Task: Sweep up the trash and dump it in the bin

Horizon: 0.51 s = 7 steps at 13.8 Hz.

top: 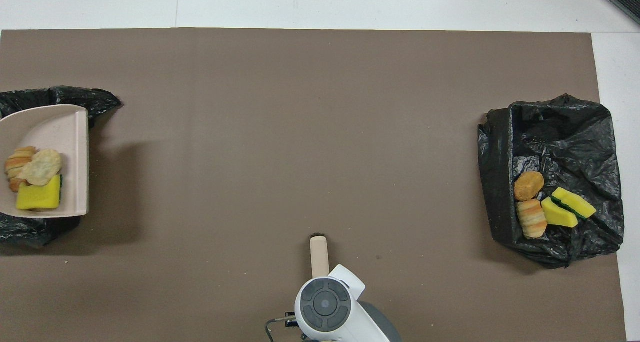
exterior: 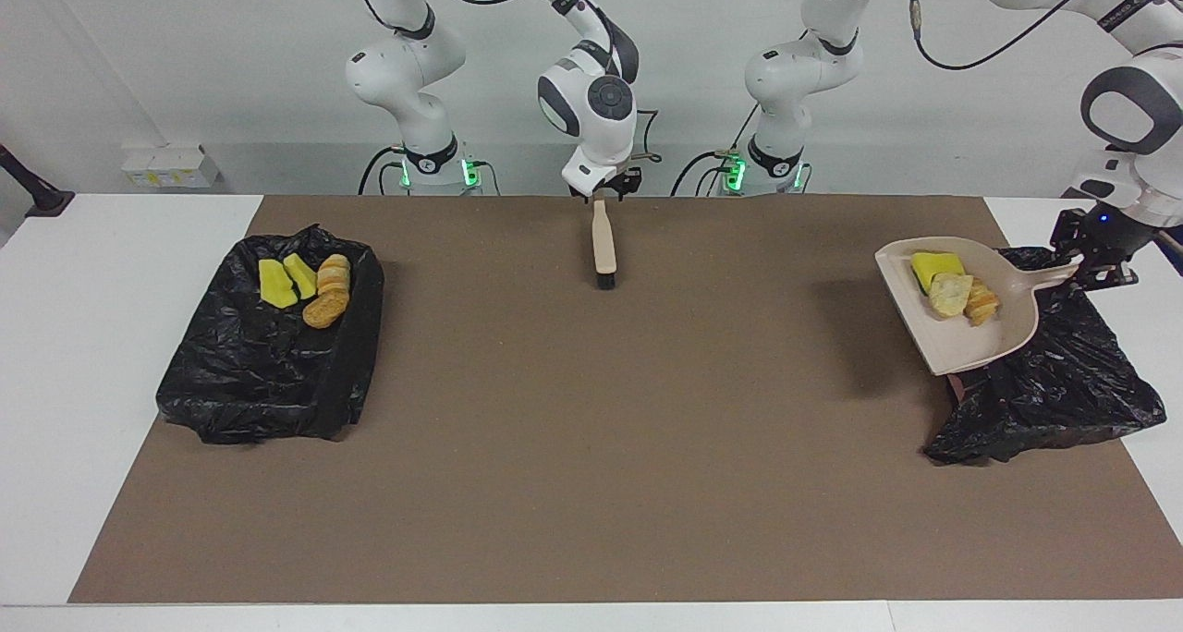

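Note:
My left gripper is shut on the handle of the beige dustpan, holding it in the air over the edge of the black-bagged bin at the left arm's end. The pan holds three pieces of trash: a yellow sponge, a pale beige lump and an orange-brown chunk. My right gripper is opening on the handle of the beige brush near the robots, mid-table, bristles down on the mat.
A second black-bagged bin at the right arm's end holds two yellow sponges and two brown bread-like chunks. A brown mat covers the table. The left gripper is out of the overhead view.

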Motion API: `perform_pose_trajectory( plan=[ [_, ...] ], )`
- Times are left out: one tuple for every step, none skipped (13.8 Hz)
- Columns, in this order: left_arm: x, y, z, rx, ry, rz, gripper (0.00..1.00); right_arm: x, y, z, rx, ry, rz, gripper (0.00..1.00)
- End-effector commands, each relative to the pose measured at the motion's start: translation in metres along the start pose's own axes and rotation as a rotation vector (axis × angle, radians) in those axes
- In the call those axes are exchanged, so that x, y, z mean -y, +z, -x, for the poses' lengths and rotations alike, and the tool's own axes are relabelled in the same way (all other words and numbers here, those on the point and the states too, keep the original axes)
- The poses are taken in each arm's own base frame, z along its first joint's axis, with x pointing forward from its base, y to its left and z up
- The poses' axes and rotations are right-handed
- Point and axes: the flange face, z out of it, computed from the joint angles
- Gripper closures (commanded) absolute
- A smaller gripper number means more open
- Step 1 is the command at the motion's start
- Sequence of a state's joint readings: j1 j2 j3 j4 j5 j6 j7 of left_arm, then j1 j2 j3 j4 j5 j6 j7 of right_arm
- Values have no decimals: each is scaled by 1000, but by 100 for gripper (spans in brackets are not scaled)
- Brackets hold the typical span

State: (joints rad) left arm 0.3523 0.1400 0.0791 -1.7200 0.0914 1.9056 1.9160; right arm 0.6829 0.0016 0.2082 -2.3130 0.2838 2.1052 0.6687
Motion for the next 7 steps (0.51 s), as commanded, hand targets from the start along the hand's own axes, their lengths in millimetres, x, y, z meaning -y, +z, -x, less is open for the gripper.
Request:
perform_pose_trajectory(
  plan=[
    [6, -14, 30, 109, 10, -63, 100, -21, -24, -47, -66, 13, -2, 0],
    [14, -20, 36, 182, 35, -69, 100, -33, -40, -62, -94, 40, -16, 0],
    [20, -21, 41, 229, 45, -62, 100, -46, -60, -77, -127, 69, -36, 0],
    [24, -25, 42, 270, 52, -57, 100, -60, -80, -93, -163, 94, -44, 0],
    [28, -28, 43, 326, 54, -42, 100, -74, -94, -106, -194, 108, -32, 0],
    [27, -29, 46, 377, 17, -38, 100, -88, -105, -116, -224, 121, -15, 0],
    [28, -32, 46, 431, -12, -36, 100, -101, -115, -124, -247, 135, -3, 0]
  ],
)
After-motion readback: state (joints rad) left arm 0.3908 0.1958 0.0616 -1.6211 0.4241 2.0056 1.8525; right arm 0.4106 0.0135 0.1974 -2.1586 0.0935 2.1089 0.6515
